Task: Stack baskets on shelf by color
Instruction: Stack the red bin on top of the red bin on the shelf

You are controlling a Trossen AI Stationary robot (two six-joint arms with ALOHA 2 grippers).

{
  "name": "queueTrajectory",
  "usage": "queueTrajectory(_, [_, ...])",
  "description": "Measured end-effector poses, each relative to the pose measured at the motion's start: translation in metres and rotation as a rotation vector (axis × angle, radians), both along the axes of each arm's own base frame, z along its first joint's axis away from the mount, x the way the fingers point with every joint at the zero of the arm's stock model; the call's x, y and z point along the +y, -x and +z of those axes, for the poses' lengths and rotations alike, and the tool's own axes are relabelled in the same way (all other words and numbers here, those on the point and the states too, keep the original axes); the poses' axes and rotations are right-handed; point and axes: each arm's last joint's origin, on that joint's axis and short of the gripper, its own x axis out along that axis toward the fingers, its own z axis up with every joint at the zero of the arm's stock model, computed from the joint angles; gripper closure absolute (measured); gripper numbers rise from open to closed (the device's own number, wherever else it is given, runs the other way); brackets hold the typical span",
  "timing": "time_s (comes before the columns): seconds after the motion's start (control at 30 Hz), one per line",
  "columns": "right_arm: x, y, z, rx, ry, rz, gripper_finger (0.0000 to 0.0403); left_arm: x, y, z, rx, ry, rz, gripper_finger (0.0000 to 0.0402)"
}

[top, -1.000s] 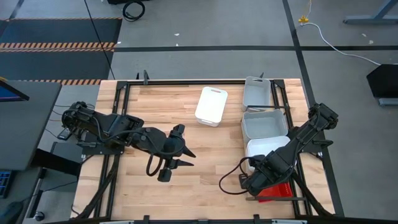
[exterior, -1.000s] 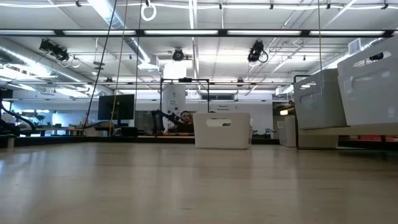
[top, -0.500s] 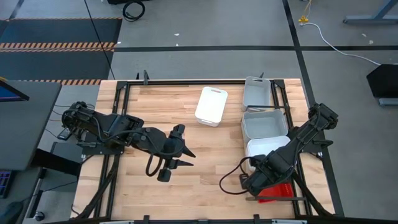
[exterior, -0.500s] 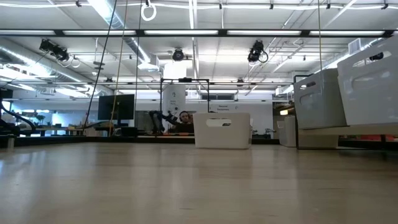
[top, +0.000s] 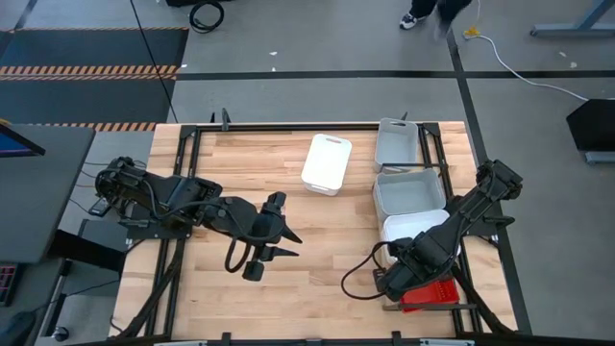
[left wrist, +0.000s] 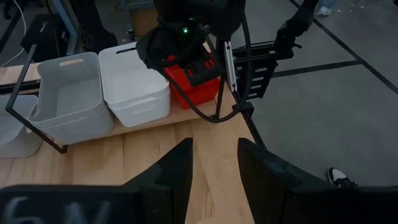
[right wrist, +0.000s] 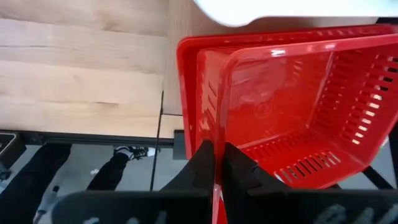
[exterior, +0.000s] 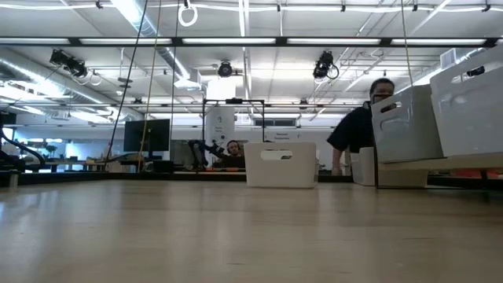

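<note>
Since a second ago, a person (exterior: 357, 130) has walked into the room behind the table, and the red basket (top: 430, 293) now pokes out a little further from under the right arm; the left arm has not moved.

Seen from above, the right gripper (right wrist: 217, 163) sits at the table's near right corner, its two fingers pinched tight on the thin wall of the red basket. In the right wrist view that basket hangs tilted inside a second red basket (right wrist: 186, 93), which rests on the pale shelf (right wrist: 186, 18) along the table's right side. Just beyond the red ones on the shelf sits a white basket (top: 408, 227), partly hidden by the arm, then a grey basket (top: 408, 192), then another grey basket (top: 397, 143) at the far end. One more white basket (top: 327, 163) stands upright on the wooden table (top: 240, 163), well apart from the shelf.

The left gripper (left wrist: 214, 163) hovers over the middle of the table, fingers partly apart and holding nothing.
</note>
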Motion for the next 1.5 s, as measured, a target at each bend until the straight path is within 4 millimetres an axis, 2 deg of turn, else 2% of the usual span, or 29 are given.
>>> queueTrajectory(0.17, [-0.001,0.002,-0.004,0.028,-0.001,0.016,0.0385,0.0,0.0,0.0,0.001,0.0,0.0,0.0269])
queueTrajectory(0.5, [0.004,-0.005,-0.022,-0.047,-0.061,0.024,0.0315,0.0,0.0,0.0,0.004,0.009,0.005,0.0269])
queueTrajectory(0.73, [0.004,-0.005,-0.023,-0.049,-0.057,0.021,0.0292,0.0,0.001,-0.002,0.026,0.01,0.011,0.0269])
queueTrajectory(0.87, [0.003,-0.003,-0.023,-0.023,-0.053,0.023,0.031,0.001,0.001,-0.003,0.037,0.005,0.01,0.0269])
queueTrajectory(1.1, [0.004,-0.004,-0.024,-0.021,-0.064,0.027,0.039,0.001,0.002,-0.004,0.049,-0.001,0.01,0.0269])
queueTrajectory(1.5, [0.002,-0.002,-0.024,-0.002,-0.044,0.03,0.0381,0.001,0.003,-0.006,0.065,-0.01,0.009,0.0269])
